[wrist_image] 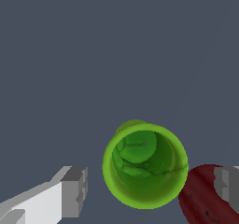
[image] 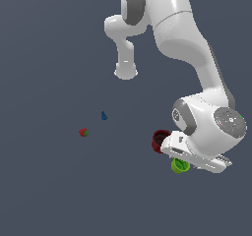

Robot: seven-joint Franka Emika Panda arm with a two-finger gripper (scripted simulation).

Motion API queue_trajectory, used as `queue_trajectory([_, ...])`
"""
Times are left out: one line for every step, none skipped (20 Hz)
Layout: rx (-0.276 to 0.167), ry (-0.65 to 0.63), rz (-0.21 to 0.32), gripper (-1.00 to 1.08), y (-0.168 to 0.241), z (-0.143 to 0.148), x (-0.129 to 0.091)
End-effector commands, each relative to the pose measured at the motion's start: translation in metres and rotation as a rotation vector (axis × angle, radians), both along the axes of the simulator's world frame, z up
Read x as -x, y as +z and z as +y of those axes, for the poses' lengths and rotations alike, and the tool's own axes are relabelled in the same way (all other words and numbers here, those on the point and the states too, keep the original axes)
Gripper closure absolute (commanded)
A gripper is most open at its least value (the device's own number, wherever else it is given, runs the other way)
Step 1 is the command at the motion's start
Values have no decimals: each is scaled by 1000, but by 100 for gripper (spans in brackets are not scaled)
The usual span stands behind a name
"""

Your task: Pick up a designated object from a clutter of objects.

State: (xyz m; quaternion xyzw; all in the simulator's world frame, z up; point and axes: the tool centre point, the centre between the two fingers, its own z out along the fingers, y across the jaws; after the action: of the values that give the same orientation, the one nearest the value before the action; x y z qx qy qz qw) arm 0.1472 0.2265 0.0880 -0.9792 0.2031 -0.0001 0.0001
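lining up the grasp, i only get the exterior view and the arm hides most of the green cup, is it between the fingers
Observer: Yes. In the wrist view the green cup sits in the gap, with one finger on each side, apart from its wall.
Operator: gripper open then
Observer: Open; the gripper spans wider than the cup.
Operator: is the red cup in the way
Observer: Possibly. The dark red cup lies right beside the green one, and the far finger overlaps it in the wrist view.
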Motion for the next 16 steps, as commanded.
queue_trajectory([0,0,1,-92,-9,0,1])
queue_trajectory([0,-1,1,-92,-14,0,1])
queue_trajectory([0,-1,1,-92,-20,0,1])
queue_trajectory([0,-2,1,-92,-27,0,1])
queue_trajectory([0,-2,1,-92,-32,0,1])
queue_trajectory([0,-2,0,-92,-37,0,1])
queue_trajectory([0,-2,0,-92,-41,0,1])
queue_trajectory([0,-3,0,-92,-44,0,1])
queue_trajectory([0,-3,0,-92,-46,0,1])
queue_trajectory([0,-3,0,-92,-47,0,1])
queue_trajectory([0,-3,0,-92,-47,0,1])
queue_trajectory([0,-3,0,-92,-47,0,0])
queue_trajectory([0,-3,0,-92,-46,1,0])
queue_trajectory([0,-3,0,-92,-45,1,0])
queue_trajectory([0,-3,0,108,-45,1,0])
queue_trajectory([0,-3,0,108,-45,1,0])
